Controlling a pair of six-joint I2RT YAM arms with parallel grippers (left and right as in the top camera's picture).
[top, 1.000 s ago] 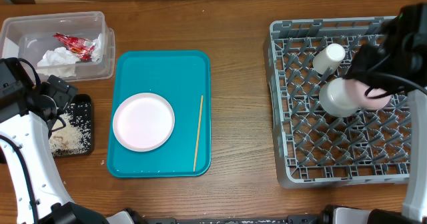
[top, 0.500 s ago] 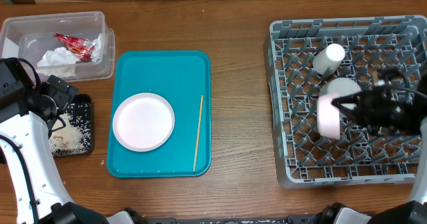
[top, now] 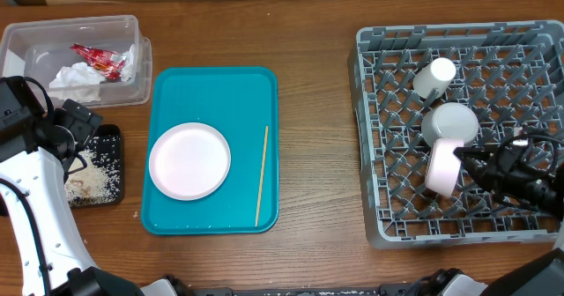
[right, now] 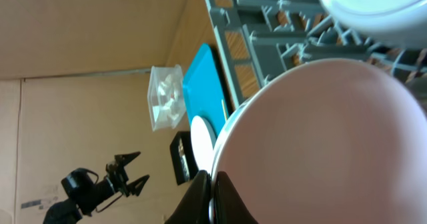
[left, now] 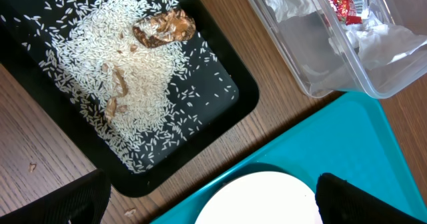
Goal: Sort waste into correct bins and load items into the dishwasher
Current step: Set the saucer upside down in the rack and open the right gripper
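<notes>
Where the bare wooden table (top: 317, 32) runs between the teal tray (top: 172, 93) and the grey dish rack (top: 363, 155), there is open room. The right gripper (top: 465, 158) pinches the rim of the pink bowl (top: 441, 166), on edge among the pegs just beside the grey-blue bowl (top: 451, 122). The left gripper (left: 213, 207) hangs spread wide, holding nothing, over the black tray (left: 233, 107) and the teal tray's edge. 1 chopstick (top: 262, 174) lies on the teal tray.

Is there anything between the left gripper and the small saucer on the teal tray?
Nothing visible does. The left wrist view shows the saucer between the fingers of the open left gripper, with only bare teal tray before it.
</notes>
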